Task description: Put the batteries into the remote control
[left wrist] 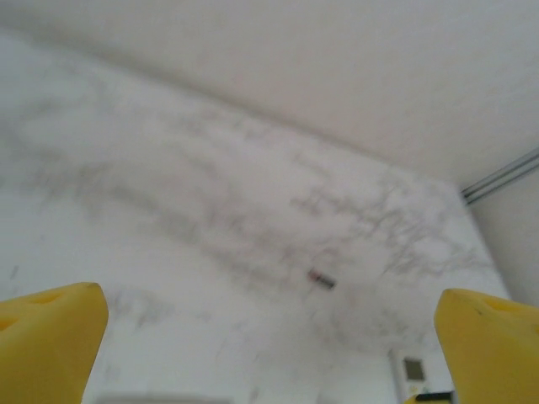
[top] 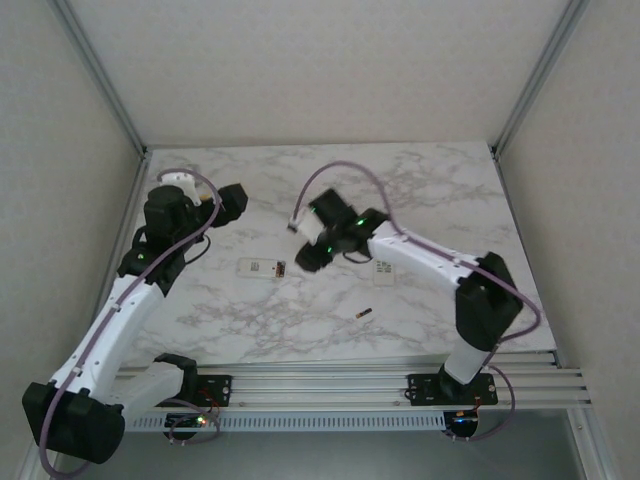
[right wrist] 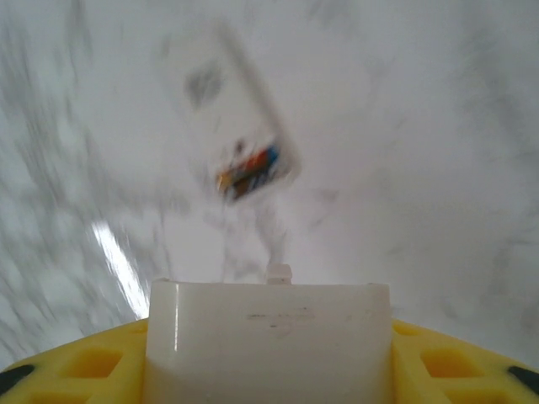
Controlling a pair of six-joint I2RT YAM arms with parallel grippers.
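Observation:
A white remote control (top: 260, 267) lies on the marble table, its right end open with batteries (top: 282, 268) in it; the right wrist view shows this remote (right wrist: 227, 101) blurred, with the batteries (right wrist: 249, 168) coloured in its compartment. One loose battery (top: 364, 314) lies nearer the front, also seen as a small dark battery (left wrist: 321, 279). My right gripper (top: 308, 256) hovers just right of the remote, holding a white battery cover (right wrist: 269, 337) with a small tab. My left gripper (top: 232, 203) is raised at the back left, its yellow fingers (left wrist: 50, 337) wide apart around nothing.
A second white remote (top: 383, 268) with a small display lies under the right arm, seen as a remote (left wrist: 413, 369) at the lower right. Aluminium posts (top: 100, 75) and white walls bound the table; a rail (top: 380, 375) runs along its front edge.

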